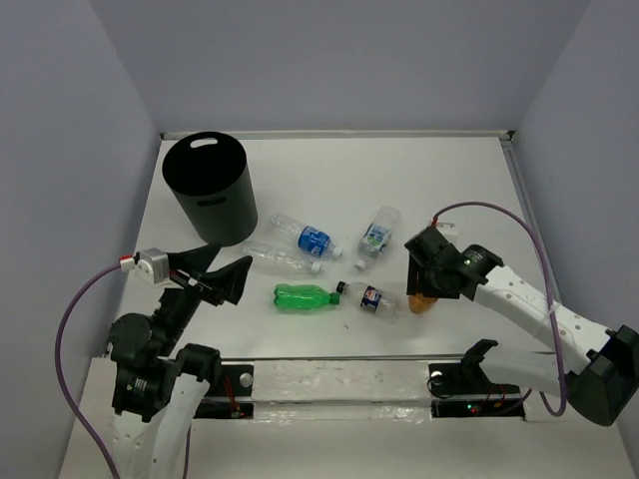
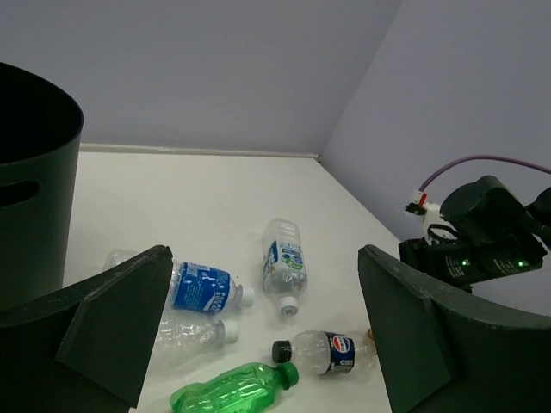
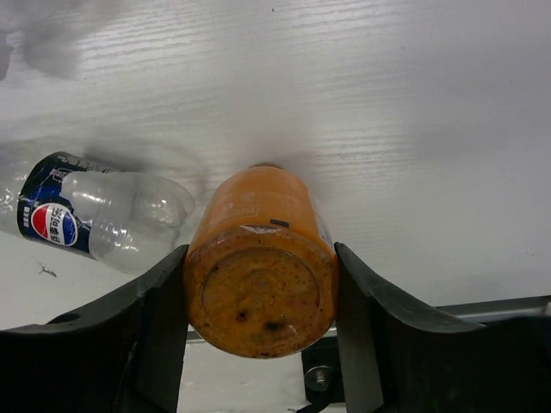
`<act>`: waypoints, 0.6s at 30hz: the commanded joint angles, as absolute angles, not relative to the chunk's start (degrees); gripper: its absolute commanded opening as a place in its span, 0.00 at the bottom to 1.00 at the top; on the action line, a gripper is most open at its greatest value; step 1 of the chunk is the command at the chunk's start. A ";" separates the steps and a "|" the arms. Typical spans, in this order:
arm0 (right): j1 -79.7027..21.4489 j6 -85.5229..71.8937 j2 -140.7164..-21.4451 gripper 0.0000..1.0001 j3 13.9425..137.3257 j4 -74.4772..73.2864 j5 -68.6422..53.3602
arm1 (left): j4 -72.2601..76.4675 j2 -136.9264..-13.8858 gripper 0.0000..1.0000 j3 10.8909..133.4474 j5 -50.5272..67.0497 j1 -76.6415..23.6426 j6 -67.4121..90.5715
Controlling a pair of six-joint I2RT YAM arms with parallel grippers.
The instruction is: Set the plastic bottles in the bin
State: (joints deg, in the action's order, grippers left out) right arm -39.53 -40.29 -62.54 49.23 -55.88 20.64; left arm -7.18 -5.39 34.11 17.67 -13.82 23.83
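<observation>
The black bin [image 1: 210,185] stands at the back left; it also shows in the left wrist view [image 2: 34,198]. My right gripper [image 1: 429,286] is shut on the orange bottle [image 3: 258,267], its fingers pressed against both sides, low over the table. Beside it lies a clear Pepsi-labelled bottle [image 1: 371,298]. The green bottle [image 1: 305,296], a plain clear bottle [image 1: 285,256] and two more blue-labelled clear bottles [image 1: 305,237] [image 1: 377,237] lie mid-table. My left gripper [image 1: 215,279] is open and empty, left of the green bottle.
A metal rail [image 1: 339,384] runs along the near edge between the arm bases. Grey walls close the white table [image 1: 449,180] on the left, back and right. The right arm's purple cable [image 1: 499,210] arcs over the right side.
</observation>
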 commanded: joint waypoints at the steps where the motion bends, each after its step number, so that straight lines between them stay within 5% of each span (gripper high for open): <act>1: -40.08 -39.91 -59.42 0.38 55.00 -56.94 25.48 | -6.24 -4.92 0.99 35.51 17.05 -14.50 22.94; 7: -41.74 -32.63 -61.69 0.32 74.91 -61.08 23.82 | -9.22 -5.19 0.99 42.35 9.07 -15.73 18.82; 12: -46.66 -25.50 -72.23 0.31 93.40 -51.96 20.58 | -13.09 -5.54 0.99 48.95 -7.71 -17.14 19.60; 18: -48.87 -17.06 -90.67 0.31 120.94 -40.53 8.36 | -15.64 -7.82 0.99 51.06 -12.74 -17.58 19.78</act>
